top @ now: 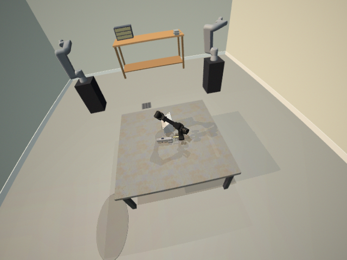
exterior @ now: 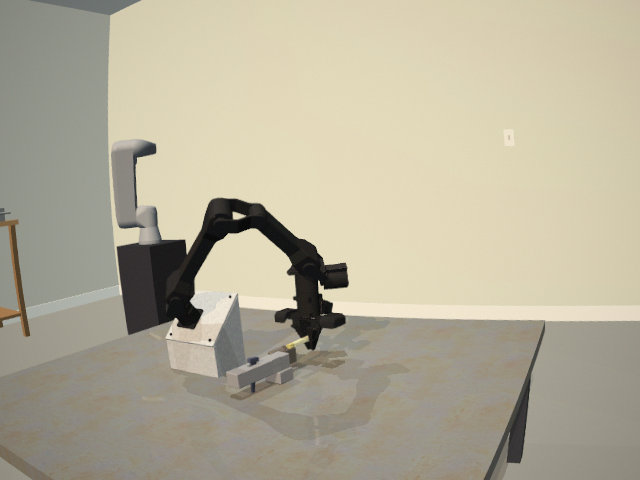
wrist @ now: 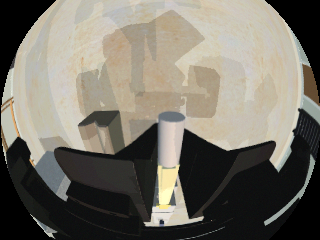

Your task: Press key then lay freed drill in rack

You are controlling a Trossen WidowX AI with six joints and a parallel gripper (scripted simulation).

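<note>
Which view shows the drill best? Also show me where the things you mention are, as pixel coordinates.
The wrist view: the drill's [top: 175, 137] [exterior: 297, 342] [wrist: 171, 142] grey cylinder and yellow section show large between the gripper's [top: 180, 137] [exterior: 312, 345] [wrist: 167, 172] fingers. The exterior view shows a yellow length entering from the side; the top view, only a yellow speck.
</note>
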